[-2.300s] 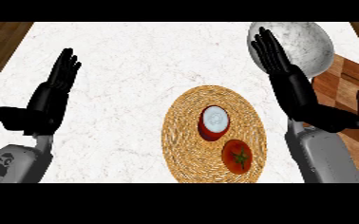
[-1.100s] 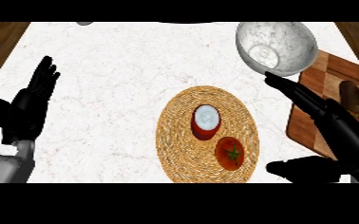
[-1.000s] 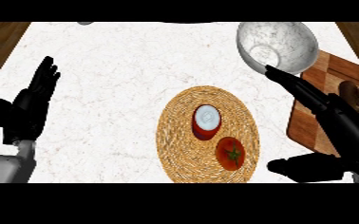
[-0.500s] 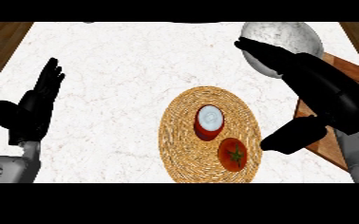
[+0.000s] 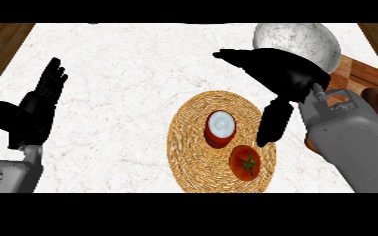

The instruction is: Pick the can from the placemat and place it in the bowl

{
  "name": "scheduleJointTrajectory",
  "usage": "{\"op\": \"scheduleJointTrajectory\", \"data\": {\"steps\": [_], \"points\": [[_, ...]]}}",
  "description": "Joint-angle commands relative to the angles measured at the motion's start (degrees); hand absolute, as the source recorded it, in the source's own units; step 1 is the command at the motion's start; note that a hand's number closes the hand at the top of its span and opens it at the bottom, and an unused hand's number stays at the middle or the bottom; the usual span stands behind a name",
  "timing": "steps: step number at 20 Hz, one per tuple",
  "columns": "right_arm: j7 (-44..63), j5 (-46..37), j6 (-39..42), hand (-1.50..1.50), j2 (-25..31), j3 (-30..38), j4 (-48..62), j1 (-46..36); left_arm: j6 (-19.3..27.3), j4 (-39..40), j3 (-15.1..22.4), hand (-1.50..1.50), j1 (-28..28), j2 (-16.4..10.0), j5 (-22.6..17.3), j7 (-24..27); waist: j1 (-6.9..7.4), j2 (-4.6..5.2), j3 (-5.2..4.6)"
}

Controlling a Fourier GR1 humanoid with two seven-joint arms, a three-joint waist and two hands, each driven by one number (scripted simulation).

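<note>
The white marble worktop [image 5: 133, 70] fills most of the view. On it, right of the middle, lies a round woven placemat [image 5: 190, 150]. At the far right corner stands the grey bowl [image 5: 295, 36], beside a wooden board [image 5: 363, 72], and its near side is partly hidden by the right hand [image 5: 286, 75]. This hand is over the worktop between the bowl and the placemat. Its fingers [image 5: 230, 56] are stretched out to the left and the thumb points down, over the right edge of the placemat, so the hand is open and holds nothing. The left hand [image 5: 35, 111] shows at the left edge, open, with straight fingers pointing up, well apart from all things. A red tomato [image 5: 246, 163] lies on the near right part of the placemat. The can [image 5: 220, 128], red with a pale top, stands upright on the placemat near its middle, just beside the tomato and a little left of the right thumb, which does not touch it.
</note>
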State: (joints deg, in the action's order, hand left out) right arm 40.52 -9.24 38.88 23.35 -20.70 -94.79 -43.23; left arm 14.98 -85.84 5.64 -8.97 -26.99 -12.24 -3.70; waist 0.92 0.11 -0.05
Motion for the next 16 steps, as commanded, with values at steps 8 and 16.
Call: {"op": "scheduleJointTrajectory", "data": {"steps": [8, 16], "points": [[6.17, -1.02, 9.07, -1.5, -7.11, -6.73, 10.3, -1.73, -0.92, -4.49, -0.67, 0.0, 3.04, 1.08, 1.49, -2.09, -0.16, -0.21, 0.04], [-0.46, -13.24, 5.36, -1.5, -4.9, -8.98, 2.03, 1.62, -2.26, -2.5, -3.45, 0.0, 1.59, 1.45, 2.75, -2.67, -0.77, -0.26, 0.06]]}}
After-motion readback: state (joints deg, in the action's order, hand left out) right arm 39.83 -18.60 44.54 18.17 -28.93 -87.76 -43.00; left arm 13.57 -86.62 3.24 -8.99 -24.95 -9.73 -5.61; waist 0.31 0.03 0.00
